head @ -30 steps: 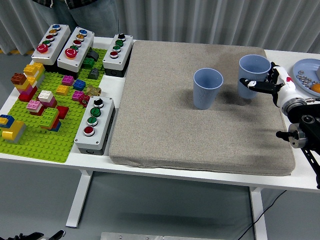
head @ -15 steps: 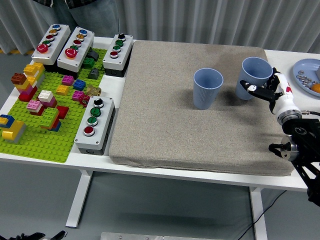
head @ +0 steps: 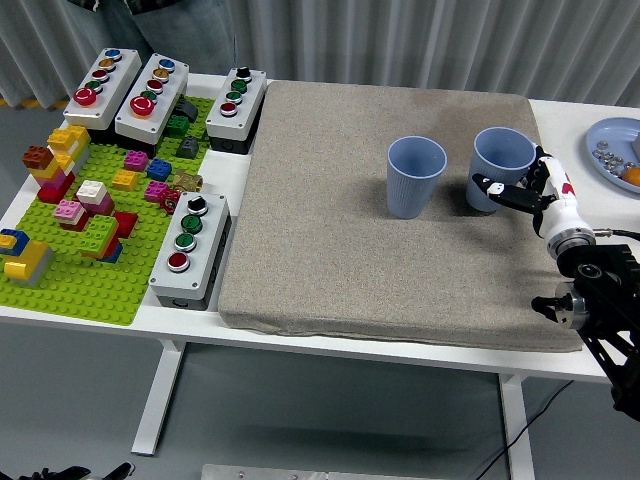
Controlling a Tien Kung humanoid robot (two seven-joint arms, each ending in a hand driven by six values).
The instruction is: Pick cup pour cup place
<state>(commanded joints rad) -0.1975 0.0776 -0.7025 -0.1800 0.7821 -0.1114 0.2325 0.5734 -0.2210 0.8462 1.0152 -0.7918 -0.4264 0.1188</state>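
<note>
Between the earlier pictures and this one, the held cup (head: pixel 500 166) has dropped lower and drifted a little toward the robot, and its mouth stands about level. Wrapped around its lower wall is the right hand (head: pixel 520 190), black fingers (head: pixel 497 189) across the front and the white wrist trailing off to the right, so the hand is clenched on that pale blue cup. I judge the low side grip is chosen so the rim stays free for pouring; whether the cup is just clear of the grey mat (head: pixel 330 220) or resting on it I cannot tell, and whether anything is inside is not visible.

Just to the left of the hand stands the second cup (head: pixel 414 176), the same pale blue, upright on the mat with its mouth open upward, near the held one but apart from it. It looks like the receiver, and nothing lies between the two.

Behind and to the right of the hand, a blue plate (head: pixel 612 152) with small pieces sits at the table's edge, close enough for the forearm to brush on a wide swing. Far off to the left are three push-button boxes (head: pixel 141 93), a fourth box (head: pixel 189 249) and a green baseplate (head: pixel 80 270) covered in toy bricks. Beyond those, a person's legs (head: pixel 185 30) show at the far side
</note>
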